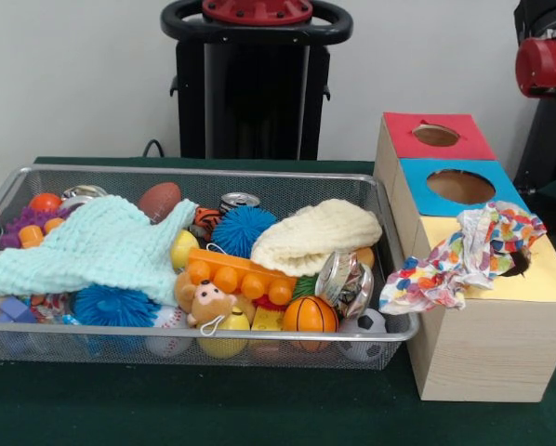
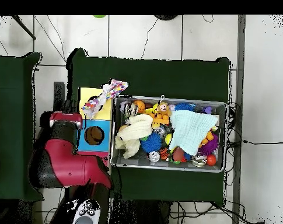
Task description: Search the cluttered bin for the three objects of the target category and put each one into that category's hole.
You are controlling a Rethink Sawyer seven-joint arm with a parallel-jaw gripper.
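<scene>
No writing, label, brand or number can be read anywhere here. The metal cans in the wire basket (image 1: 397,327) are too small and glary for their print to come through, and the balls, the toys and the three box tops are bare of lettering. The printed cloth (image 1: 464,255) draped over the yellow-topped box (image 1: 548,279) shows only coloured patches, not letters.
</scene>
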